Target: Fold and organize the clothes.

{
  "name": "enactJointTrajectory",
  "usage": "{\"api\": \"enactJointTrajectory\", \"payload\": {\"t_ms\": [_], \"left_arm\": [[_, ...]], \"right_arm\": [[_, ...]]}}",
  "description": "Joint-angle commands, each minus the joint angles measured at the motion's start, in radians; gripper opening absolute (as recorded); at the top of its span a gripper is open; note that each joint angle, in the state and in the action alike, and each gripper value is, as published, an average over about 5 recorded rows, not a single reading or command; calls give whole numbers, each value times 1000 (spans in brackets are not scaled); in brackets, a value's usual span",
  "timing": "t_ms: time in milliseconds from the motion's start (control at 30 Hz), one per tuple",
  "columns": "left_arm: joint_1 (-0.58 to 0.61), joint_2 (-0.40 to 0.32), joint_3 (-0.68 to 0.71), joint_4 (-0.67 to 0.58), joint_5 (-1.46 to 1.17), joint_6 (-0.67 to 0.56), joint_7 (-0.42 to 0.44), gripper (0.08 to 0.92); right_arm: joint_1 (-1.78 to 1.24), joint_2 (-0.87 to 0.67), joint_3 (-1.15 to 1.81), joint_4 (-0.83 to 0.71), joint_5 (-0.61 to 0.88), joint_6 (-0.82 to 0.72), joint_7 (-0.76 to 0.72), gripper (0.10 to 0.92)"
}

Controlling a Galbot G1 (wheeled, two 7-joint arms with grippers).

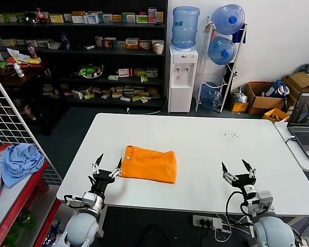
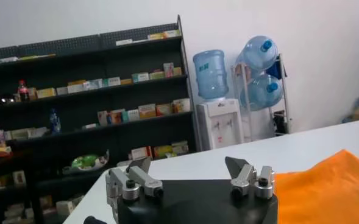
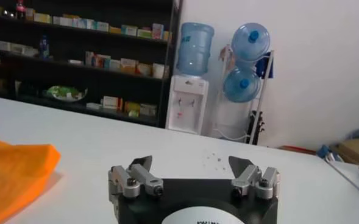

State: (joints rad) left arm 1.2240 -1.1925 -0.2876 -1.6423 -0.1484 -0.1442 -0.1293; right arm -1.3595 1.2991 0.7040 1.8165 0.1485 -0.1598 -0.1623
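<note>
The orange T-shirt (image 1: pixel 149 164) lies folded into a flat rectangle on the white table (image 1: pixel 216 154), left of centre near the front edge. My left gripper (image 1: pixel 108 160) stands open just off the shirt's left edge, empty; in the left wrist view the orange T-shirt (image 2: pixel 325 189) shows beside the gripper (image 2: pixel 189 164). My right gripper (image 1: pixel 235 165) is open and empty near the front right of the table, well away from the shirt. The right wrist view shows the gripper (image 3: pixel 191 162) over bare table, with the orange T-shirt (image 3: pixel 14 173) off to one side.
A light blue cloth (image 1: pixel 19 162) lies on a red side table at the left. A laptop (image 1: pixel 306 126) sits on a desk at the right. Dark specks (image 1: pixel 227 136) mark the table's far right. Shelves, a water dispenser (image 1: pixel 183 77) and boxes stand behind.
</note>
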Motion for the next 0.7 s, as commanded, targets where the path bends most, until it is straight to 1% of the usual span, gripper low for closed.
{"api": "enactJointTrajectory", "payload": {"t_ms": [33, 267, 700], "left_arm": [[43, 9, -59, 6, 42, -87, 20, 823], [41, 4, -53, 0, 42, -64, 17, 823], [26, 16, -51, 5, 55, -27, 4, 823]], "right_arm": [[-10, 27, 36, 20, -12, -12, -12, 823], [-9, 41, 50, 29, -12, -16, -14, 823], [-11, 41, 48, 25, -8, -15, -18, 823]]}}
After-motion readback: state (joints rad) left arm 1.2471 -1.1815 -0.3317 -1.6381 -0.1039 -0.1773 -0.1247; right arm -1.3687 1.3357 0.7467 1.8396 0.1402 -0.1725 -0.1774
